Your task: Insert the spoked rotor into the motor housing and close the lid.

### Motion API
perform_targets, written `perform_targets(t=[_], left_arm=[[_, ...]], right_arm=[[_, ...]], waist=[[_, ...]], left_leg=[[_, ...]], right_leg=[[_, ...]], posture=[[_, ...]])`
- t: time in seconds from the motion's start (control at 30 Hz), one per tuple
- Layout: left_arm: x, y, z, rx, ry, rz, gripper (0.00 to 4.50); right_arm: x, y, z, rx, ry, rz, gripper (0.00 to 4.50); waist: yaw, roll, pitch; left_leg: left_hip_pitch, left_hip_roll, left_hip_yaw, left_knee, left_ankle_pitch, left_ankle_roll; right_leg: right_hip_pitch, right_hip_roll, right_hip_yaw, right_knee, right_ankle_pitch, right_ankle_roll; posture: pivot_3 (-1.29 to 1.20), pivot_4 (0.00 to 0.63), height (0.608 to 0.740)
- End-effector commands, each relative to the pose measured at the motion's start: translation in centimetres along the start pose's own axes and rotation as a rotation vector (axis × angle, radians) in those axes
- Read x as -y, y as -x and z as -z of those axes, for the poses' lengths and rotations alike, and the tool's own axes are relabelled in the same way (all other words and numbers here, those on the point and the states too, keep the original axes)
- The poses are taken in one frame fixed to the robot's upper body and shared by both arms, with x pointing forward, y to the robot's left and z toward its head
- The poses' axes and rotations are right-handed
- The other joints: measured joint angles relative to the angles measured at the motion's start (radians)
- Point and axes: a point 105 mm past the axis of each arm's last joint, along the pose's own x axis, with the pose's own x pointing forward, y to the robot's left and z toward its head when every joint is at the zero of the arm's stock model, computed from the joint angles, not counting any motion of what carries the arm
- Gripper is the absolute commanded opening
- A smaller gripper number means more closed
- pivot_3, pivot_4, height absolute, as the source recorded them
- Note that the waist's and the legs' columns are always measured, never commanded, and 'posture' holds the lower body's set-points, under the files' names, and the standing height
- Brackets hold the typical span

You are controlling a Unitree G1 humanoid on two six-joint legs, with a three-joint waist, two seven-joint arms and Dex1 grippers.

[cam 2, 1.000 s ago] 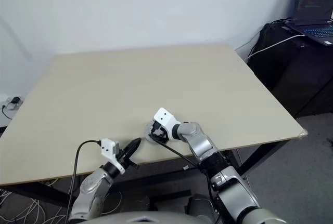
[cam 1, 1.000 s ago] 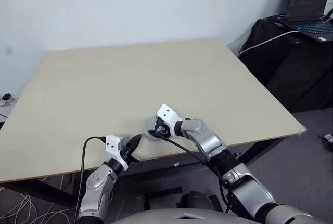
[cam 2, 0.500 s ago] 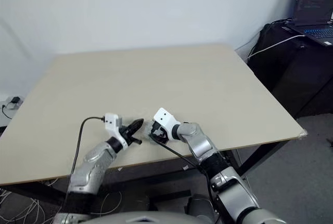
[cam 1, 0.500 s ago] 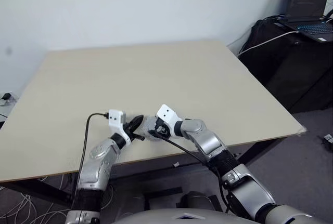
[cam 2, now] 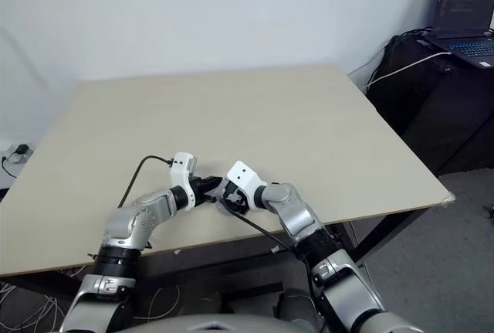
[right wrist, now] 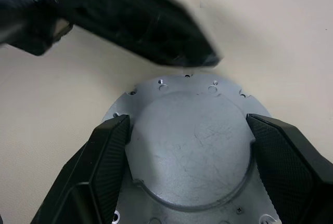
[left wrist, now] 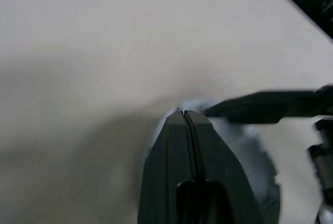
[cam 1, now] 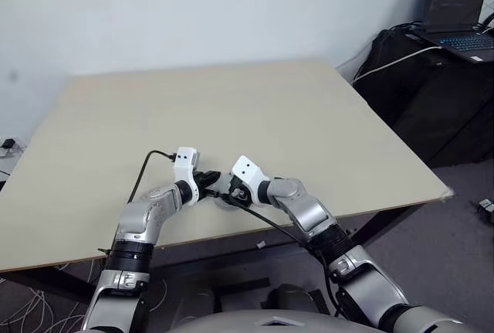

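Two pincer tips, apparently at the lid (right wrist: 190, 130).

Office or lab room: plain white wall (cam 1: 193, 8), bare wooden counter (cam 1: 231, 109), open laptop (cam 1: 459, 8) on black stand, loose cables (cam 1: 46, 314) on grey floor.

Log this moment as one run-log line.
left gripper: shut, tip at lid edge | right gripper: straddles lid | table
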Motion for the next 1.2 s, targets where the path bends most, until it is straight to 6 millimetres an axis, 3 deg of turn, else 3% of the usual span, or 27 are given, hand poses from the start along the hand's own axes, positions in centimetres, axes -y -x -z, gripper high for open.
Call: perform_targets(t=[0.03, 0.6, 0.9, 0.93, 1.0, 1.2], left_arm=[[0.3, -0.1, -0.4, -0.03, -0.035, 0.02, 0.0], [0.8, 0.2, 2.1, -0.19, -0.053, 0.089, 0.0], [0.9, 0.1, 2.4, -0.206, -0.055, 0.088, 0.0], [0.9, 0.1, 2.5, -0.206, -0.054, 0.088, 0.0], [0.9, 0.0, 2.5, -0.205, -0.053, 0.089, 0.0], [0.9, 0.0, 2.5, -0.202, -0.048, 0.092, 0.0]], right_arm=[[0.0, 0.1, 2.4, -0.091, -0.022, 0.008, 3.3], [-0.3, 0.0, 2.2, -0.084, -0.019, -0.001, 3.3], [-0.9, 0.1, 1.5, -0.049, -0.033, -0.043, 3.3], [-0.9, 0.1, 1.3, -0.04, -0.039, -0.046, 4.02], [-0.9, 0.1, 1.0, -0.027, -0.041, -0.049, 4.48], [-0.7, 0.2, 0.1, 0.008, -0.046, -0.038, 4.48]], waist=[[0.0, 0.0, 0.0], [0.003, 0.0, 0.0], [0.009, -0.001, 0.0], [0.008, -0.001, 0.0], [0.008, -0.001, 0.0], [0.008, -0.001, 0.0]], left_leg=[[0.0, 0.0, 0.0, 0.0, 0.0, 0.0], [0.006, -0.001, 0.0, -0.004, 0.0, -0.003], [0.011, -0.002, 0.0, -0.008, -0.001, -0.003], [0.011, -0.002, 0.0, -0.009, -0.001, -0.003], [0.011, -0.002, 0.0, -0.01, -0.001, -0.003], [0.011, -0.002, 0.0, -0.01, 0.0, -0.002]], right_leg=[[0.0, 0.0, 0.0, 0.0, 0.0, 0.0], [0.0, -0.001, 0.0, -0.001, -0.001, 0.0], [0.003, -0.003, 0.001, -0.001, -0.003, 0.0], [0.003, -0.003, 0.001, -0.001, -0.003, 0.0], [0.003, -0.003, 0.001, -0.001, -0.004, -0.001], [0.002, -0.003, 0.0, -0.001, -0.005, -0.001]], posture=[[0.0, 0.0, 0.74], [0.0, 0.0, 0.74], [0.0, 0.0, 0.74], [0.0, 0.0, 0.74], [0.0, 0.0, 0.74], [0.0, 0.0, 0.74]])
